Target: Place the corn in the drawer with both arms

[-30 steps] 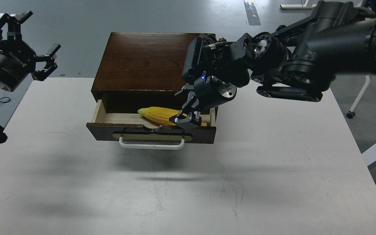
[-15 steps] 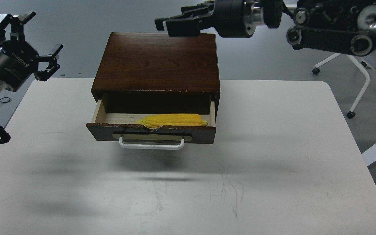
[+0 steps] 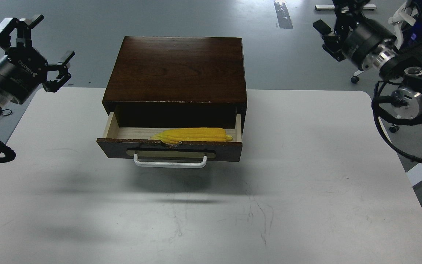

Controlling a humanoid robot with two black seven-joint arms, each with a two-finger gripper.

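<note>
One corn [image 3: 192,135] cob lies lengthwise inside the one pulled-out drawer [image 3: 170,148], just behind its dark front panel, pointed end toward the left. It is well apart from both sets of jaws. The left gripper [image 3: 35,47] hangs over the far left corner of the white worktop [image 3: 306,190], its jaws spread wide and holding nothing. The right gripper [image 3: 330,31] is raised at the far right, past the worktop's edge; its jaws are spread wide and holding nothing. One dark wooden box [image 3: 176,68] houses the drawer, which has one white handle [image 3: 170,162].
</note>
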